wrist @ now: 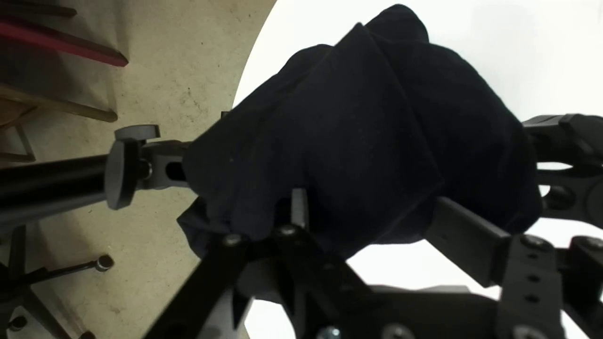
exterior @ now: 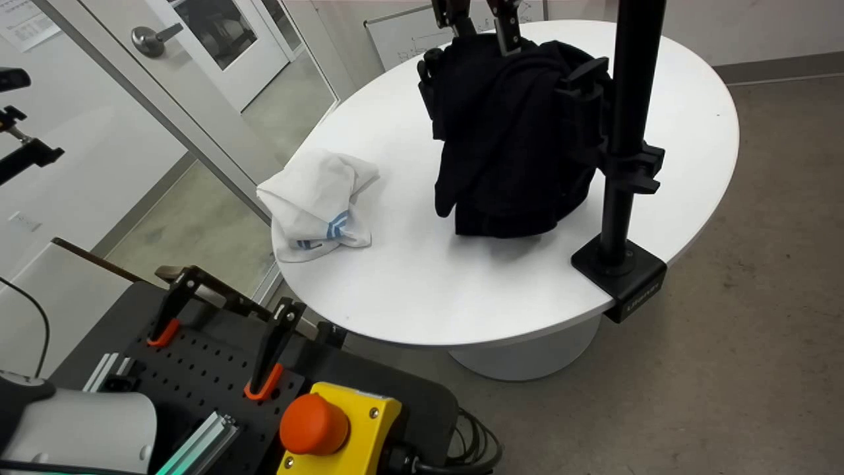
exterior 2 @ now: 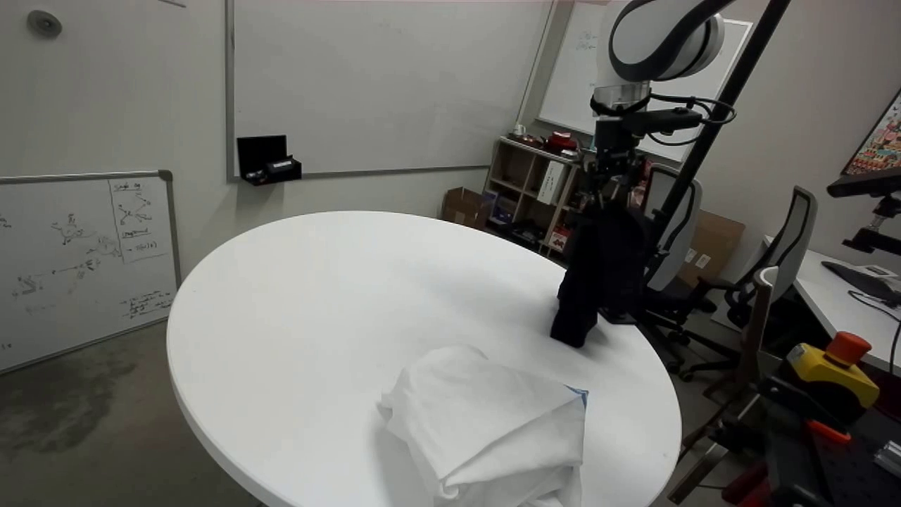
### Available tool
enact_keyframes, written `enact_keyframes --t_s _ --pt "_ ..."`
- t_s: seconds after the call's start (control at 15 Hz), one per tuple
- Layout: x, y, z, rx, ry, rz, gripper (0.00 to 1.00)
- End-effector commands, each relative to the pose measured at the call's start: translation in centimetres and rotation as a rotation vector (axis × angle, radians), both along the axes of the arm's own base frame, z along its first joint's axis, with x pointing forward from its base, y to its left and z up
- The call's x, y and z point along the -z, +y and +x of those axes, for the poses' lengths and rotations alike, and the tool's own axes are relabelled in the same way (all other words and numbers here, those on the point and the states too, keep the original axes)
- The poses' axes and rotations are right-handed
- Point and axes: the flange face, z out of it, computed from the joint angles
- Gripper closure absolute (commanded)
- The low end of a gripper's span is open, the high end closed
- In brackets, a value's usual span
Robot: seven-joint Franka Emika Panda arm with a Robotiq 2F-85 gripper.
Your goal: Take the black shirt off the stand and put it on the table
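Up on the black stand hung the black shirt!
Loosely draped, creased all over, it drooped in folds low over the round white table, and there rose the stand, planted right at the table's edge.

Near the right edge of the white table, in an exterior view, the arm wears rounded white shells, a broad black band curving across them. Below come a pale collar and a black bracket, with thin black cables looping off. In the wrist view the gripper is black; its 2 fingers end in flat grey pads, silver screws stud the links, and 1 plate has 3 small dark holes.
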Motion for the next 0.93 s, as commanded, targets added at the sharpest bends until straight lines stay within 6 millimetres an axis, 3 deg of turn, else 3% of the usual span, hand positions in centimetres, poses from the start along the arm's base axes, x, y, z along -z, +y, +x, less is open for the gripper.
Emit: enact_keyframes --t_s 0.0,0.33,0.47,0.6,0.87 --pt "0.3 -0.6 0.4 0.045 0.015 0.003 0.68" --pt "-0.4 -1.1 0.5 0.069 0.013 0.002 0.99" --pt "-0.7 -1.4 0.4 0.08 0.009 0.011 0.96" --pt "-1.4 -1.8 0.2 0.096 0.01 0.025 1.0" --pt "-6.2 -2.4 -0.4 0.148 -0.052 0.102 0.98"
